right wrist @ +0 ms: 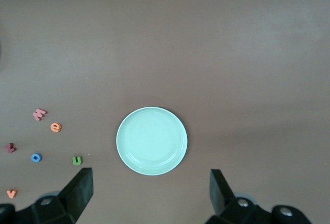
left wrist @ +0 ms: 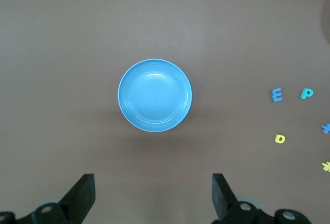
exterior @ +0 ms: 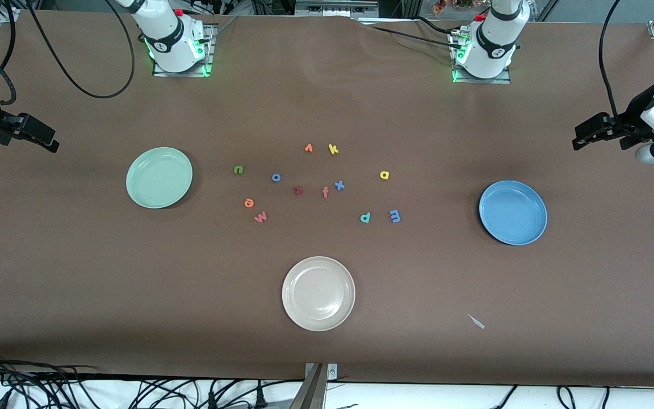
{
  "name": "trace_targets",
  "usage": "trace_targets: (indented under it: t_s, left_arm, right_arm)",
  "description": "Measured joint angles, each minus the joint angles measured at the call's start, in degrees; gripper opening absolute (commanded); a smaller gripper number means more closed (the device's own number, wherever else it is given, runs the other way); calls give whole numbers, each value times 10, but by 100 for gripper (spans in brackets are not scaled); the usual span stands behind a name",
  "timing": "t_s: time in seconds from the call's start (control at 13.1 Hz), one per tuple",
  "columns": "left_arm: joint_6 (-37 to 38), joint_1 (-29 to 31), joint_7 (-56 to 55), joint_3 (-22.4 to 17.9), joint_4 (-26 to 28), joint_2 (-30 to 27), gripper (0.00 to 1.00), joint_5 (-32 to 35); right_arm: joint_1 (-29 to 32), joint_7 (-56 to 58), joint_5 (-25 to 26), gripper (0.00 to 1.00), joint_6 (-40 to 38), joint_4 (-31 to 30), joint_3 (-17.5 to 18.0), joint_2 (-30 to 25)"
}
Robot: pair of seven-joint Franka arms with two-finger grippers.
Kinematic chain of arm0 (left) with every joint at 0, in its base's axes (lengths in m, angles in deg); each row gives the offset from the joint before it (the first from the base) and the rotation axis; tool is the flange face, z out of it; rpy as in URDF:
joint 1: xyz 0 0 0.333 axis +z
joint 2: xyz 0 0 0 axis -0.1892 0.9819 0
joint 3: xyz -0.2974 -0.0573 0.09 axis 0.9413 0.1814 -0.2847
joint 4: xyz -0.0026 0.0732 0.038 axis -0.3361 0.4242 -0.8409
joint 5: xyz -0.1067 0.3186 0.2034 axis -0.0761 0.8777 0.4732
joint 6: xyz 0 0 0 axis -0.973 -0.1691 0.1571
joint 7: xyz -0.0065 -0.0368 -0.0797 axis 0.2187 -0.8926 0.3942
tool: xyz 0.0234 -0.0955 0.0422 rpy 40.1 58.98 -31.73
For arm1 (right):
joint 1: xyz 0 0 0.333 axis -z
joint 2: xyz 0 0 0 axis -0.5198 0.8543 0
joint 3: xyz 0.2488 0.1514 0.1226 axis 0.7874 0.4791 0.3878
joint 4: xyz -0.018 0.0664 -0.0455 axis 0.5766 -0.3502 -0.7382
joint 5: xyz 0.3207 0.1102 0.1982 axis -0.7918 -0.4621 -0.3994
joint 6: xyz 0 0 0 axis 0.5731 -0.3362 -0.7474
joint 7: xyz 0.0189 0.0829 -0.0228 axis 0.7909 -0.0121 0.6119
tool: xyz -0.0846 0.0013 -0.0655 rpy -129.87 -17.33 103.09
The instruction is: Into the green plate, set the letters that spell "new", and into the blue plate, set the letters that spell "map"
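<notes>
hovering open fingers (left wrist: 152,198), blue plate (left wrist: 154,95) apart

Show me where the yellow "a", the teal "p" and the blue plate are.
yellow "a" (exterior: 384,175), front view, middle of the letter.
teal "p" (exterior: 365,217), front view, middle of the letter.
blue plate (exterior: 512,187), front view, on its rim.

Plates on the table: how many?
3. Pale mint-green round plate toward the right arm's end, medium-blue round plate toward the left arm's end, cream-beige round plate between them, nearest the front camera. None hidden.
</notes>
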Motion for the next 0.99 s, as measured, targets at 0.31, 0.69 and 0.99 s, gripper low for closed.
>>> trace_targets:
  t_s: [0.31, 0.69, 0.99]
  left_arm:
    - [0, 0, 0, 1, 0, -1, 100, 0]
    - [0, 0, -1, 5, -1, -3, 100, 0]
    - [0, 0, -17, 16, -1, -3, 100, 0]
  right_arm:
    - [0, 0, 0, 100, 0, 0, 0, 0]
    - [0, 0, 0, 100, 0, 0, 0, 0]
    - [0, 0, 0, 100, 0, 0, 0, 0]
